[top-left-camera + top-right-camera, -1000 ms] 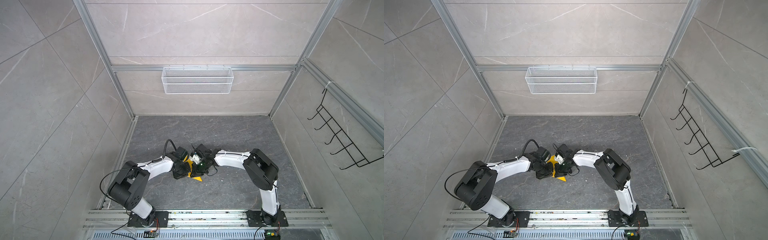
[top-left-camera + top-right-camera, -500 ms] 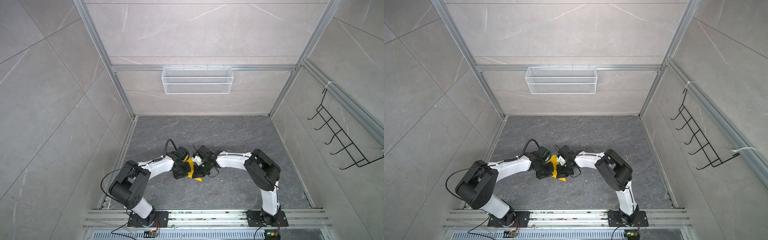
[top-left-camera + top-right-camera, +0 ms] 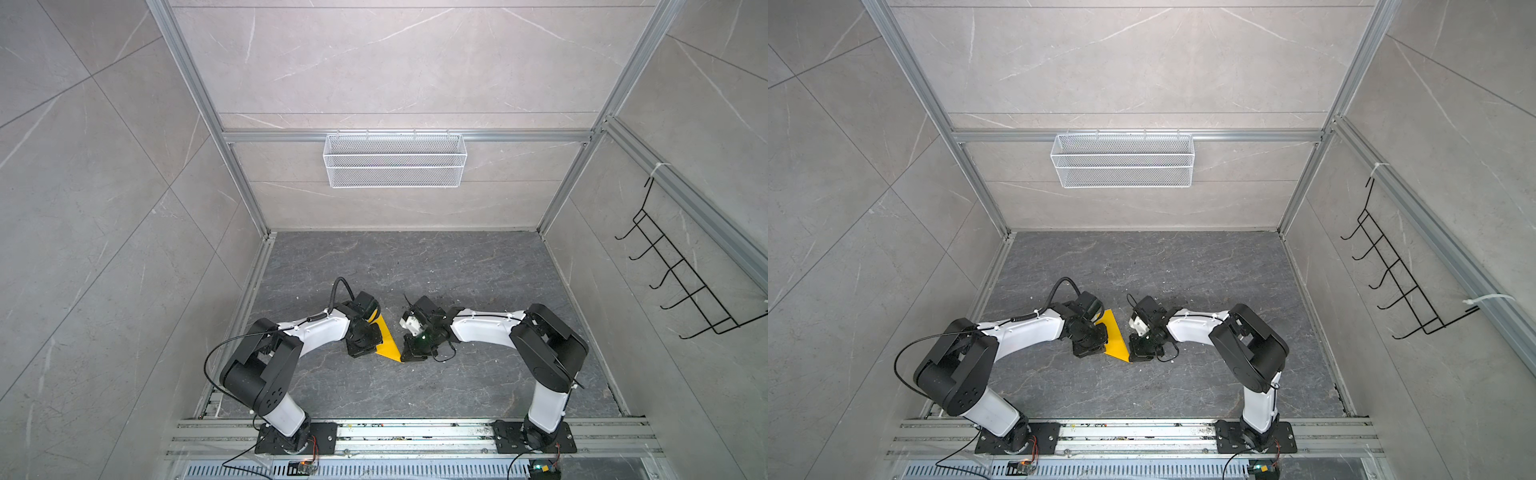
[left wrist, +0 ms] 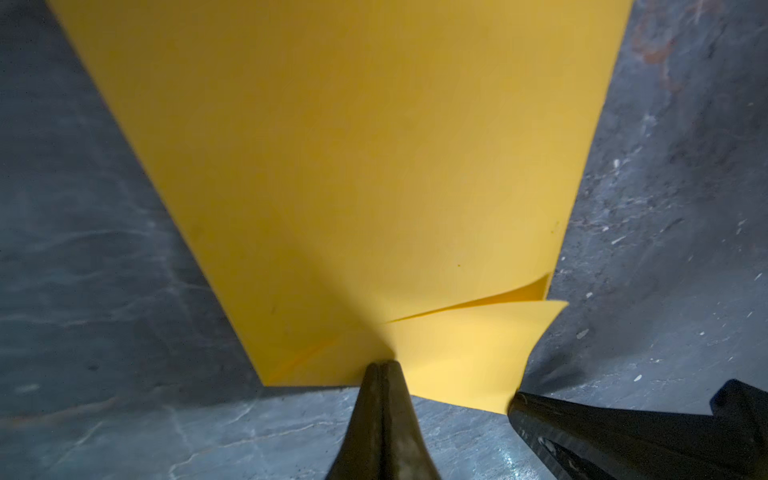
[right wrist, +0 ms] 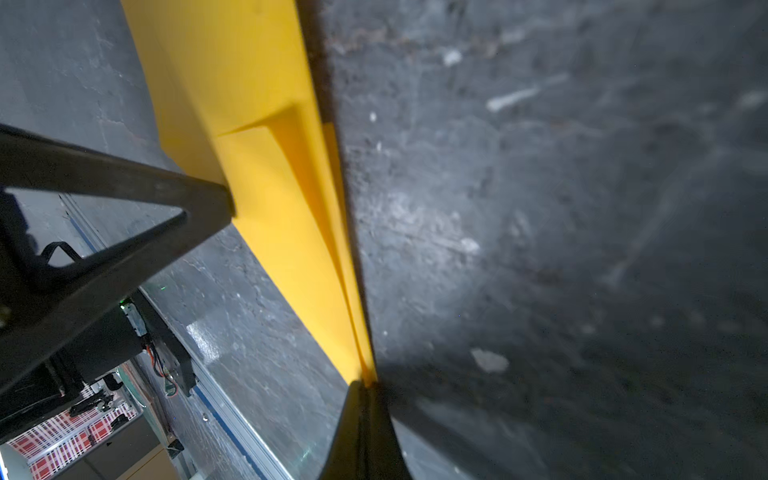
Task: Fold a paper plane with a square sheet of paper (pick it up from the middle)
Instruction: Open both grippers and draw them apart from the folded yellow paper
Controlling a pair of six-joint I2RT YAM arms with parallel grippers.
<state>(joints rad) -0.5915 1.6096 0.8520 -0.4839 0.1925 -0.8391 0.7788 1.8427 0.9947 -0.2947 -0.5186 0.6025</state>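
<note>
Curling flap on paper plane, wrist-view only

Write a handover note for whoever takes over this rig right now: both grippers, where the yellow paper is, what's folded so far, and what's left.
Left gripper: shut, tips on an edge of the yellow paper. I cannot tell whether it is pinching or only pressing.
Right gripper: shut, tips at the paper's pointed corner.
Paper: on the table between the two grippers.
Done: folded into a layered, tapering wedge.
Left: the flap between the two tips stands slightly lifted and probably needs flattening. No wings are visible yet, so the plane looks unfinished.
</note>
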